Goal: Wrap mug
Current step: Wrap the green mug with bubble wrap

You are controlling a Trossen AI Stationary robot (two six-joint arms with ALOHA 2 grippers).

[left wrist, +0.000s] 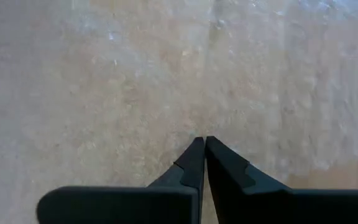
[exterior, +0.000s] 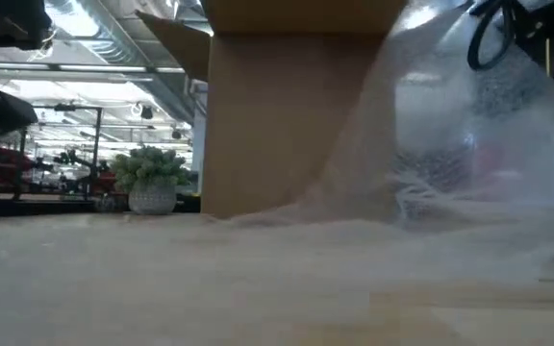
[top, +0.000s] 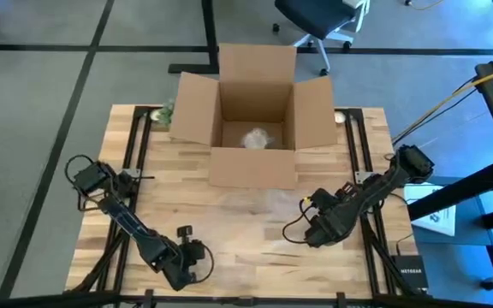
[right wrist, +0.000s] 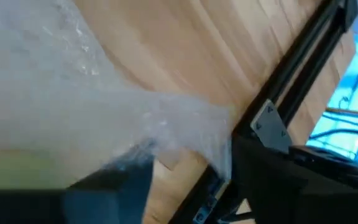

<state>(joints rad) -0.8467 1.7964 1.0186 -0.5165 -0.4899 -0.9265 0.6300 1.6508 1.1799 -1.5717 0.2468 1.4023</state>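
A clear sheet of bubble wrap lies on the wooden table in front of the open cardboard box. Its right part rises off the table toward my right gripper, which is open. Near the table's front edge, my left gripper is shut, its tips pointing down over the wrap. I cannot tell whether they touch it. A pale wrapped bundle lies inside the box. The mug itself cannot be made out. My right gripper is open at a gathered part of the bubble wrap, loose between its fingers. The wrap runs from there, drawn up off the table, down to the part that still lies flat. Which edge is there is hidden by the bunching.
The box's flaps stand open to the left, right and far side. A small potted plant stands at the table's far left corner. Black frame rails run along both table sides. An office chair stands beyond the table.
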